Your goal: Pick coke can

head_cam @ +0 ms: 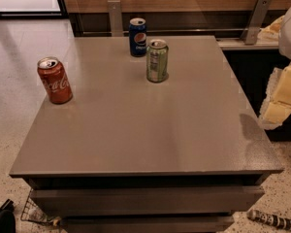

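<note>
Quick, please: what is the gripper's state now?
Gripper: at the right edge of the table, far from the coke can; open or closed cannot be told.

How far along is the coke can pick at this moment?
Nothing looks done: the coke can stands upright, untouched, near the left edge of the table. In hand: the tool is beyond the table's right edge, apart from every can. Left: reach across, grasp the coke can and lift it.
</note>
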{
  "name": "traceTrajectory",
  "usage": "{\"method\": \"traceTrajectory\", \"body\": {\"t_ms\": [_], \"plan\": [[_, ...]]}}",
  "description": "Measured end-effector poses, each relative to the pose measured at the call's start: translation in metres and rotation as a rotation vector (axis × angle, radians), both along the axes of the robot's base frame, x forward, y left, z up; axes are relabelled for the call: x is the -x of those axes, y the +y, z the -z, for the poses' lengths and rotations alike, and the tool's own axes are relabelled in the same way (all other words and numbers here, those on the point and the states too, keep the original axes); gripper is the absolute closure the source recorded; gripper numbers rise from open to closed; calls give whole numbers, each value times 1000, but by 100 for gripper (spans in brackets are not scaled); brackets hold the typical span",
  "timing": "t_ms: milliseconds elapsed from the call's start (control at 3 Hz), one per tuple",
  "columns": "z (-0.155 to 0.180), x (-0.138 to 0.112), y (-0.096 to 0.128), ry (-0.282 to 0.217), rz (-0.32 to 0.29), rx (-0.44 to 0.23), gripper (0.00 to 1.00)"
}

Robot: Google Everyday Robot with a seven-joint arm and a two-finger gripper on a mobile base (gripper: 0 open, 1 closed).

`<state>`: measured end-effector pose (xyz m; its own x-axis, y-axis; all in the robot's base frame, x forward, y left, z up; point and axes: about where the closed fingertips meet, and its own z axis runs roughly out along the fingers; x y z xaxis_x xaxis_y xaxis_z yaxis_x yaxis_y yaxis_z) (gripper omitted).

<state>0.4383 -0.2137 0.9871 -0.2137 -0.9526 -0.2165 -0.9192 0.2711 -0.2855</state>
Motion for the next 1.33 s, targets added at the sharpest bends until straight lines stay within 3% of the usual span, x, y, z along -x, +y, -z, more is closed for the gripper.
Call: {"method": "traceTrajectory", "body": {"t_ms": [333,667,1000,1333], "plan": [[0,-1,2,-6,3,-11,0],[1,-5,15,-53,33,-109,0],[9,-8,43,-89,45,-244,0],[11,-18,85,-148,21,-423,0]]}}
